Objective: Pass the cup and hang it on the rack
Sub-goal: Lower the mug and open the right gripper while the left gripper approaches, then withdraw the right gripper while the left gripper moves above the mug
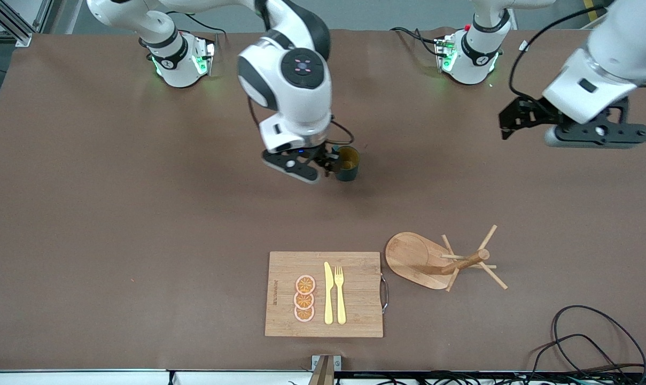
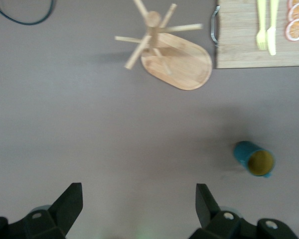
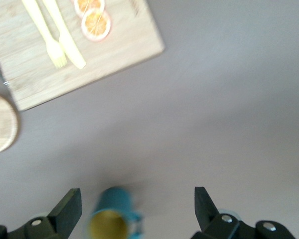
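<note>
The dark teal cup (image 1: 348, 163) with a yellow inside stands upright on the brown table near its middle. My right gripper (image 1: 329, 160) is open well above it and off to its side. In the right wrist view the cup (image 3: 112, 216) shows between the spread fingers of the right gripper (image 3: 138, 211), close to one finger and untouched, with its handle toward the gap. My left gripper (image 1: 515, 120) hangs open and empty in the air over the left arm's end of the table; its wrist view shows the cup (image 2: 254, 158) and the rack (image 2: 159, 45). The wooden rack (image 1: 464, 261) stands nearer the front camera.
A bamboo cutting board (image 1: 355, 315) with a yellow knife (image 1: 328, 294), a fork (image 1: 340, 294) and orange slices (image 1: 304, 298) lies beside the rack, near the front edge. Black cables (image 1: 595, 342) lie at the near corner on the left arm's end.
</note>
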{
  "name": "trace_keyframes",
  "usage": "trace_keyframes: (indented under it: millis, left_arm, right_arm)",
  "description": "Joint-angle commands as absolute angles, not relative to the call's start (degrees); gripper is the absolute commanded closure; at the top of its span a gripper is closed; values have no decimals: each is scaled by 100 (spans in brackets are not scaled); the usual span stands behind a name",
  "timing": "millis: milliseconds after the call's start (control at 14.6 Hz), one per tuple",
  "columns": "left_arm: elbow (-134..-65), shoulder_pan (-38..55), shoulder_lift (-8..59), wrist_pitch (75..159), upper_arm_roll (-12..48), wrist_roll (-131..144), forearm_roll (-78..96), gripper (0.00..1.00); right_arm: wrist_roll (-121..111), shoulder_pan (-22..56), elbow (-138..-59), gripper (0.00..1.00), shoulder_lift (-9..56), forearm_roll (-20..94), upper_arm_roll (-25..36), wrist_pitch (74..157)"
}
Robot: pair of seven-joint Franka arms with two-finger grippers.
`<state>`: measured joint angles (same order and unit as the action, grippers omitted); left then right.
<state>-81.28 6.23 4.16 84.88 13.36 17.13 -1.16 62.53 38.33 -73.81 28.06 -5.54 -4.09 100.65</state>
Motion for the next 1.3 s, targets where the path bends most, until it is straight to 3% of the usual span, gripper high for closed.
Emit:
trace_keyframes:
  millis: [0,275,618,961,1235]
  left_arm:
    - [-7998,808,667,8612,1669,2467,-202,0]
    - [-7998,1519,931,8981,1688,3408,-535,0]
    - [-7998,2714,1467,9237,1688,5129,-1396,0]
    - [-8007,3865,2038,9316,1688,7344,-2310,0]
    - [-8016,4674,2591,9439,1688,9302,-2933,0]
  right_arm:
    - [4690,3149,-7989,0,2014,-721,-492,9687]
    - [3482,2410,-8033,0,1574,-712,-492,9221]
    - [2227,1443,-9341,0,511,-642,-492,9694]
    - [591,327,-9387,0,238,-483,-466,9537]
    - [-201,185,-9387,0,53,-475,17,9422]
